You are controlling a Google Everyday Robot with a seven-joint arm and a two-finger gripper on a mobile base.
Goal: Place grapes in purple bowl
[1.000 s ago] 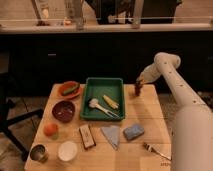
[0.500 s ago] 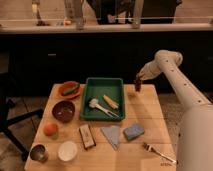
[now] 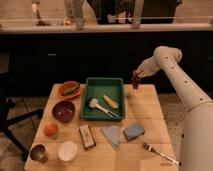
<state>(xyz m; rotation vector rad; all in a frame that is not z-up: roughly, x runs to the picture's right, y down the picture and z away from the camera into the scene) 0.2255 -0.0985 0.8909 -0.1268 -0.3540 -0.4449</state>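
Note:
My gripper (image 3: pixel 136 76) is at the far right of the wooden table (image 3: pixel 145 107), just right of the green tray. It is shut on the grapes (image 3: pixel 135 83), a small dark reddish cluster that hangs from it a little above the table top. The purple bowl (image 3: pixel 63 110) sits at the table's left side, left of the tray, far from the gripper. Its inside is dark and nothing shows in it.
A green tray (image 3: pixel 104 85) holds a white brush and a yellow item. An orange plate (image 3: pixel 69 90) with a green vegetable is at the back left. Along the front are an orange fruit (image 3: pixel 50 129), metal cup (image 3: pixel 39 152), white bowl (image 3: pixel 67 150), brown bar (image 3: pixel 86 136), grey cloth (image 3: pixel 112 134), blue sponge (image 3: pixel 133 131) and fork (image 3: pixel 159 152).
The gripper has risen a little with the grapes and shifted slightly left. Everything on the table has stayed in place.

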